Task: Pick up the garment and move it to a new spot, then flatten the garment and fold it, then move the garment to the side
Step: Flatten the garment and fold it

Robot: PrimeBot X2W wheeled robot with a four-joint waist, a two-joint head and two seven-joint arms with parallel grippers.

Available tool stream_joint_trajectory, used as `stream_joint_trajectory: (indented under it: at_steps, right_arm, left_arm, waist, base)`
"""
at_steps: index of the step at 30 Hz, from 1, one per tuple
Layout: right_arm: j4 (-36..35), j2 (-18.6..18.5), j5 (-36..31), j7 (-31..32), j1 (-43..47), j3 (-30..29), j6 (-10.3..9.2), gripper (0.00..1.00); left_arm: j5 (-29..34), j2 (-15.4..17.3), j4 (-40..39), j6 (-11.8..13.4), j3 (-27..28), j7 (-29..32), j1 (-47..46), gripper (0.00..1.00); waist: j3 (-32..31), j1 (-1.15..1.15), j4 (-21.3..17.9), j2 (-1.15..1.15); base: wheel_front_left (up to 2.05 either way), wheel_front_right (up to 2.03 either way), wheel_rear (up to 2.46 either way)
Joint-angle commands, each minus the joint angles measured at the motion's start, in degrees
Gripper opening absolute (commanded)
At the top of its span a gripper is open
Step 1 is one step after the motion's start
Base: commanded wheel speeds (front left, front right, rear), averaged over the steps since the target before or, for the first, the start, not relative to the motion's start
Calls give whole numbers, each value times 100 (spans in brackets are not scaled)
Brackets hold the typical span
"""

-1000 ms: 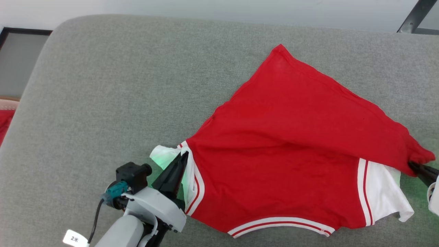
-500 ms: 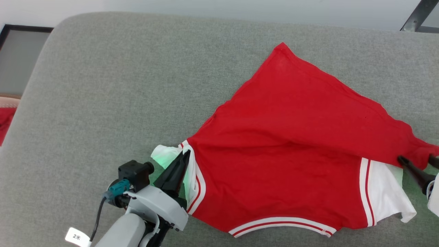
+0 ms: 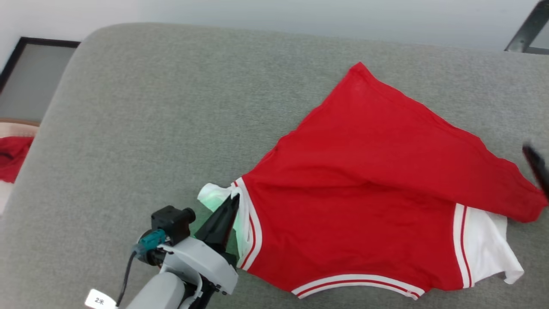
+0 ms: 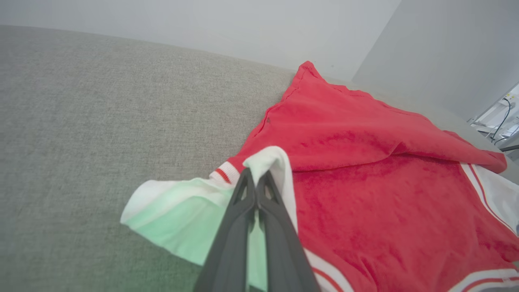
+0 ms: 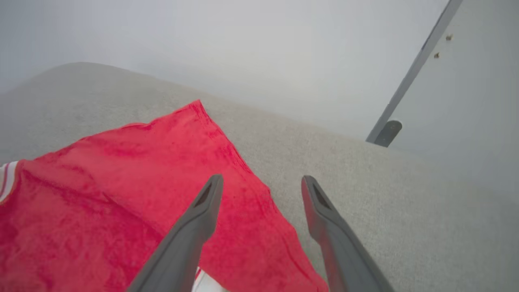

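Left gripper [image 4: 255, 178] is clamped shut on the white sleeve [image 4: 182, 202] of the garment [image 3: 364, 184], which lies rumpled on the grey cushion [image 3: 171, 107] (a red flap [image 3: 386, 141] doubled diagonally over). Right gripper [image 5: 261, 182] hangs wide open, empty, above that flap's edge; best to pinch its corner and draw outward, low.

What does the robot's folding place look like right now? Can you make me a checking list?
Surface: grey fabric cushion, with the shirt lying on its right part.
Job's things: red jersey T-shirt with white striped-trim sleeves, spread out, one red flap folded over the right side.
Clutter: red cloth in a cream basket, beyond the cushion's left edge.
Hands: left hand shut on a white sleeve; right hand open, holding nothing.
Cables: black cable at the left wrist.
Surroundings: pale wall, dark metal post.
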Motion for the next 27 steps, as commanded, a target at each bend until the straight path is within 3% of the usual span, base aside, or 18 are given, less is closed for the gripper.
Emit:
stream_joint_trajectory:
  at_steps: [1,7,11,14,18,27]
  right_arm:
    - [-70,-99,-89,-214,-274,87,-2,100]
    - [245,-451,-595,-1240,-1286,747,-2,100]
    - [861,-481,-766,-1794,-2143,1382,-2,100]
    - [1510,-472,-722,-1860,-2749,1915,-2,100]
    - [2459,-488,-386,-1475,-3626,2640,-3,100]
    - [4473,-413,693,595,-5328,3888,-3,100]
  left_arm:
    - [-26,-40,-17,20,-23,-27,21,0]
    - [51,-198,-31,-4,-200,-25,-86,0]
    - [74,-340,-6,-32,-337,-27,-192,0]
    - [86,-460,30,-39,-440,-29,-249,0]
    - [72,-592,71,-65,-538,-28,-348,0]
    - [23,-933,101,-83,-770,-32,-541,0]
  waist:
    - [-15,0,85,0]
    - [40,0,414,0]
    - [138,0,673,0]
    - [214,0,875,0]
    - [334,0,1116,0]
    - [682,0,1647,0]
  base:
    - [0,0,0]
    - [0,0,0]
    - [0,0,0]
    - [0,0,0]
    - [0,0,0]
    - [0,0,0]
